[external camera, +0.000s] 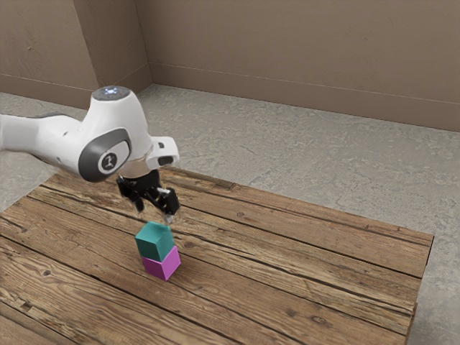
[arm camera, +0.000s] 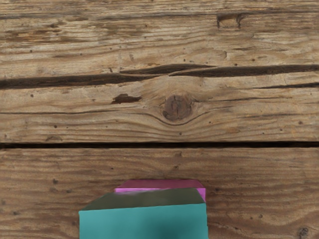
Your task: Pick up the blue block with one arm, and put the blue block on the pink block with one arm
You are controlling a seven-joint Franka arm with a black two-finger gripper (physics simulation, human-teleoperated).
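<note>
Blue block (external camera: 154, 241) flat atop pink block (external camera: 162, 266), slightly off-centre, gripper (external camera: 154, 208) above

No words, numbers or brand names can be read anywhere. The one candidate is on the grey round cap (external camera: 106, 159) on the side of the white arm (external camera: 43, 136). It carries a small dark mark (external camera: 108, 162) inside a white ring, but the mark is too small to tell whether it is a digit, a letter or a logo.
</note>
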